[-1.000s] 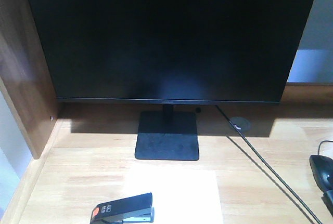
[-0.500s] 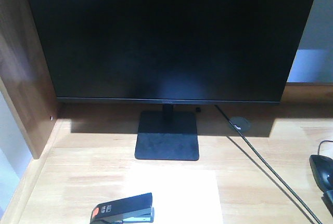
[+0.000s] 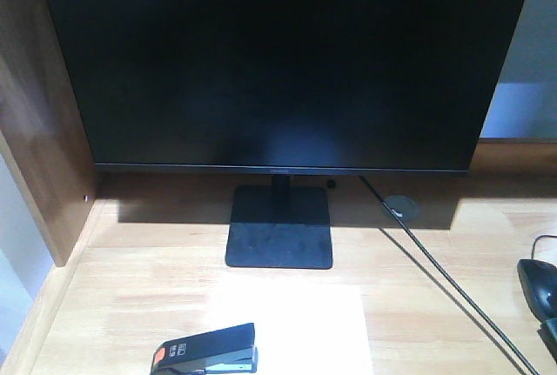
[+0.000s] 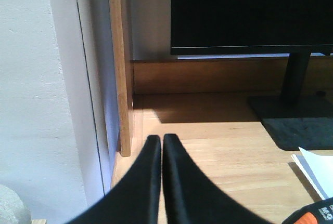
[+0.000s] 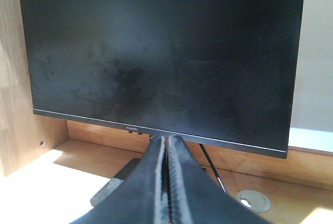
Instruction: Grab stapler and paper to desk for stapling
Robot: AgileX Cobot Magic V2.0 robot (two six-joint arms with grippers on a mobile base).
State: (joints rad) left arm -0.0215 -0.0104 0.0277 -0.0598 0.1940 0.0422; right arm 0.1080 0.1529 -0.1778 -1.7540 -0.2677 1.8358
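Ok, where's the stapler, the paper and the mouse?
stapler (image 3: 209,346): front view, on its black top.
paper (image 3: 309,323): front view, on the bare white middle.
mouse (image 3: 538,286): front view, on its black body at the right edge.

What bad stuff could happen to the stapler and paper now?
The stapler sits on the left edge of the paper, close to the front of the desk, so a nudge might push it off. Both tools are shut and empty: the left tool is near the stapler and could bump it. Pressing might also skew the sheet.
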